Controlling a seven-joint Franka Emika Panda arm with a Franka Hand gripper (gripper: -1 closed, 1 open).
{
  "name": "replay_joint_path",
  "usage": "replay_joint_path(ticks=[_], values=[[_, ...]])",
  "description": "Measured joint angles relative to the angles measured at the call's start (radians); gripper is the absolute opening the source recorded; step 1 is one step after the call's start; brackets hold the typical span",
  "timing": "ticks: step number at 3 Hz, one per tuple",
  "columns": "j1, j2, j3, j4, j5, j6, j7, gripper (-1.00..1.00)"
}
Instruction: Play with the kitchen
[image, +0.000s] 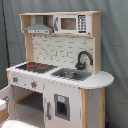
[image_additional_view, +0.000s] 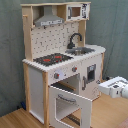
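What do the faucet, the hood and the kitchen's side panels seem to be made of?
Faucet: probably plastic, plain black all over. Hood: grey, perhaps painted wood or plastic; the look leaves it open. Side panels of the kitchen: light wood or wood board, pale tan beside white faces.

Grey-green fabric backdrop (image: 112, 45) behind, light wooden floor (image_additional_view: 107, 112) below, soft even light

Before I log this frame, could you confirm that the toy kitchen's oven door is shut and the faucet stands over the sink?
Not quite: the oven door of the toy kitchen is open, swung out on its side hinge, as the second exterior view shows. The faucet does stand over the sink.
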Motion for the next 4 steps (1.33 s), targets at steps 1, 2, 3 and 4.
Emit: replay_joint_path(ticks=[1,2,3,4], values=[[-0.024,0.000,-0.073,0.055,0.006,0.017,0.050,1.00],[-0.066,0.001,-0.103,0.149,0.006,0.031,0.064,1.00],[-0.119,0.002,-0.100,0.228,0.006,0.059,0.098,1.00],[-0.189,0.002,-0.091,0.316,0.006,0.104,0.148,1.00]])
